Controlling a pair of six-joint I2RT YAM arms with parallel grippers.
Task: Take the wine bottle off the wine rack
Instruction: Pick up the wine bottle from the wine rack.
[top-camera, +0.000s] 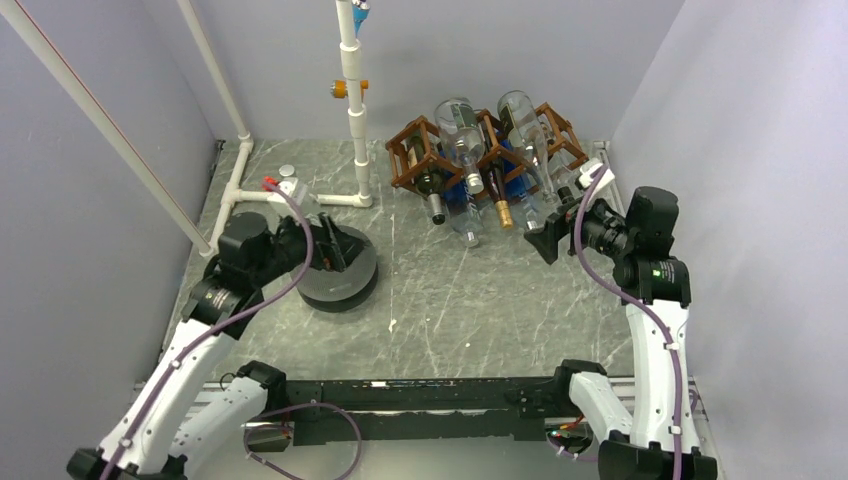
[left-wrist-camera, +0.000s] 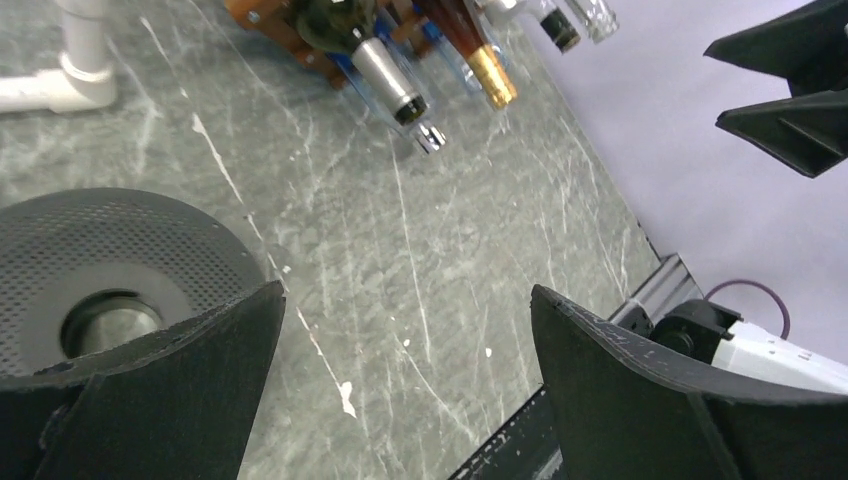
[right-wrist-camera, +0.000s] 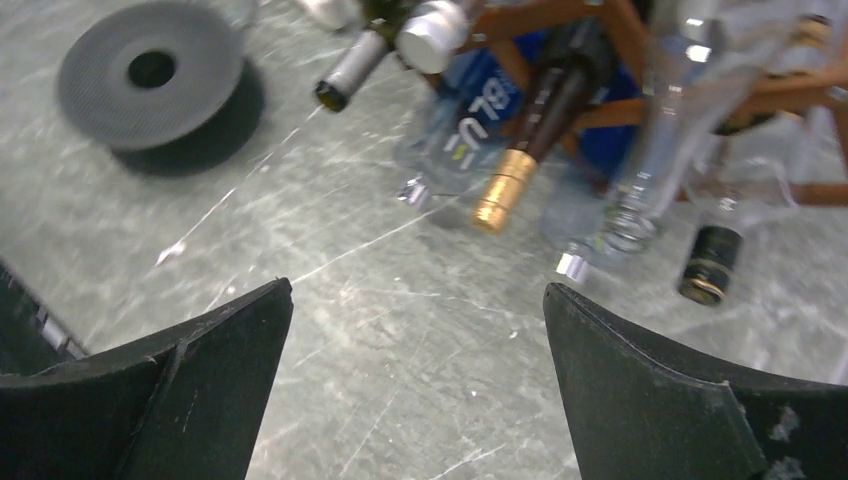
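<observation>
The brown wooden wine rack (top-camera: 404, 160) stands at the back of the table, right of centre, with several bottles lying in its cells, necks pointing toward me. A dark wine bottle with a gold foil neck (top-camera: 499, 205) (right-wrist-camera: 520, 165) (left-wrist-camera: 482, 65) sits in a middle cell. Left of it lies a dark bottle with a grey cap (top-camera: 434, 203) (right-wrist-camera: 350, 70), and clear bottles (top-camera: 530, 150) fill other cells. My right gripper (top-camera: 550, 238) (right-wrist-camera: 418, 286) hangs open just in front of the rack's right end, holding nothing. My left gripper (top-camera: 335, 250) (left-wrist-camera: 408, 290) is open and empty, well left of the rack.
A black perforated disc (top-camera: 338, 280) (left-wrist-camera: 110, 260) (right-wrist-camera: 150, 70) lies under the left gripper. A white pipe stand (top-camera: 355, 110) rises left of the rack, with more pipes along the left wall. The right wall stands close behind the right arm. The right gripper's fingers (left-wrist-camera: 790, 100) show in the left wrist view.
</observation>
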